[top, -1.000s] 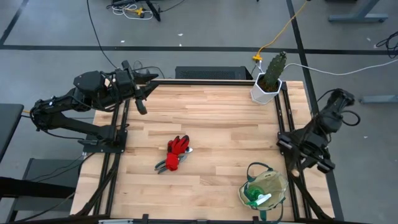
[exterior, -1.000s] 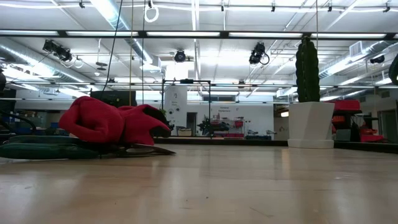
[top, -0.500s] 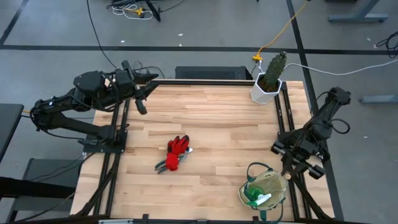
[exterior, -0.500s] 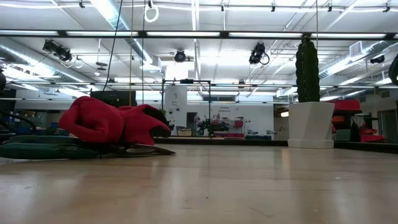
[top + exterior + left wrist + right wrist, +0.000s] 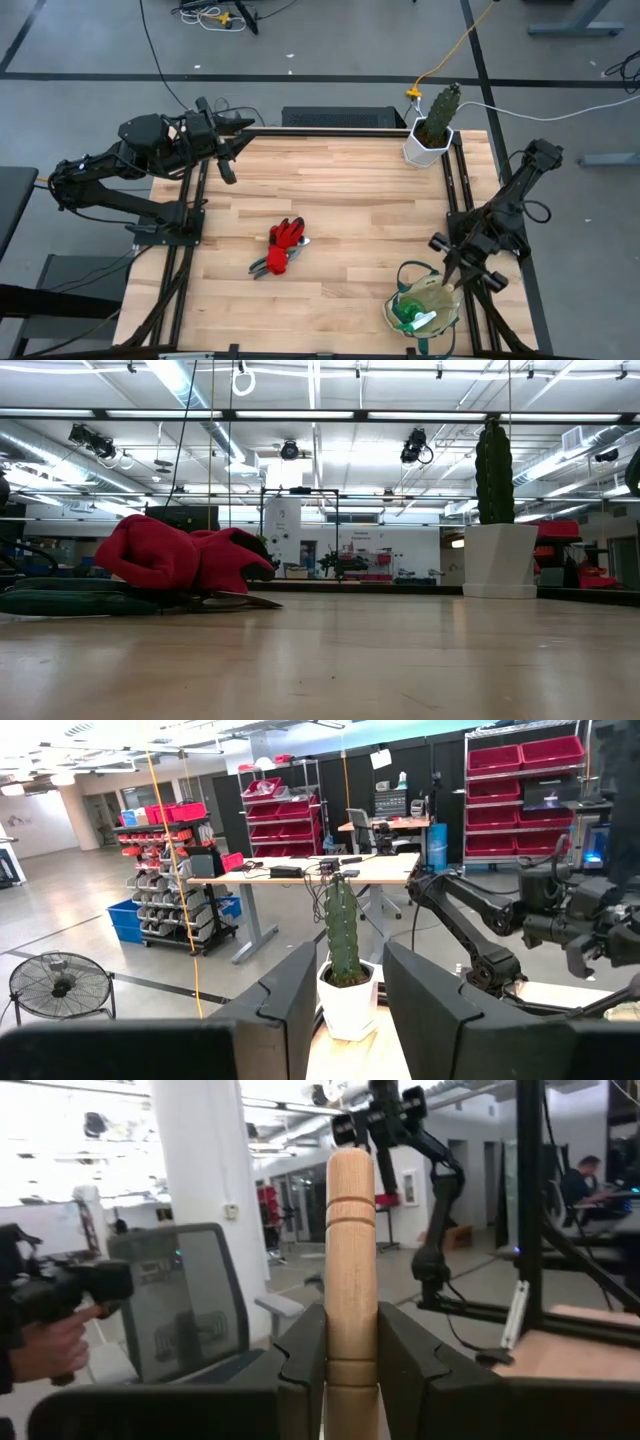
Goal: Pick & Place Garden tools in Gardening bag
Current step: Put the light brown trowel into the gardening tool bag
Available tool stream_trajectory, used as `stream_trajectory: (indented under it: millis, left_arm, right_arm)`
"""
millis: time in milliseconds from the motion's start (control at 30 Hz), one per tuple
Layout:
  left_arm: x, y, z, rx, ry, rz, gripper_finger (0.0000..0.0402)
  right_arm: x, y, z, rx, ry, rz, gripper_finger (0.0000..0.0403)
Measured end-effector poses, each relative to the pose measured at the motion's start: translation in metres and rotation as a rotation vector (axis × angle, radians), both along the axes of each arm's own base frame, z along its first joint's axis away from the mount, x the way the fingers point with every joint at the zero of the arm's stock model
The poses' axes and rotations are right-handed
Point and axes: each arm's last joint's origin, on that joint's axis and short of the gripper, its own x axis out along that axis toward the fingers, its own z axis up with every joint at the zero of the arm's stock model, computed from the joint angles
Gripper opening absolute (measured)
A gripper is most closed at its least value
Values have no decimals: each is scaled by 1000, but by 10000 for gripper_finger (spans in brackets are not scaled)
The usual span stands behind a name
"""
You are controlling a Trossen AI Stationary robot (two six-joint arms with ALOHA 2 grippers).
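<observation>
Two arms show from above. The left gripper hangs at the table's far left corner; the right gripper sits just above the bag, which stands at the near right with a spray bottle inside. Red gloves and pruners lie mid-table, touching. A cactus stands far right.

Low view: gloves left, cactus right in its pot.

Left wrist view: fingers apart, empty — the cactus shows between them.

Right wrist view: fingers clamped on the trowel's wooden handle, upright. A person's hand holds a dark device beyond the table.
</observation>
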Motion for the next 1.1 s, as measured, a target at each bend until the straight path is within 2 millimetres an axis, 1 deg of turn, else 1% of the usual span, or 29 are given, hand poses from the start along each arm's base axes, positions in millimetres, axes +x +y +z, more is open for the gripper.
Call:
stream_trajectory:
  millis: [133, 500, 800, 1100]
  left_arm:
    - [0, 0, 0, 0, 0, 0, 126]
    - [0, 0, 0, 0, 0, 0, 126]
    - [0, 0, 0, 0, 0, 0, 126]
    - [0, 0, 0, 0, 0, 0, 126]
  right_arm:
    - [2, 1, -9, -26, 25, -25, 68]
    - [4, 4, -28, -63, 63, -22, 68]
    - [5, 13, -31, -96, 88, 10, 68]
    - [11, 19, -39, -146, 136, -25, 68]
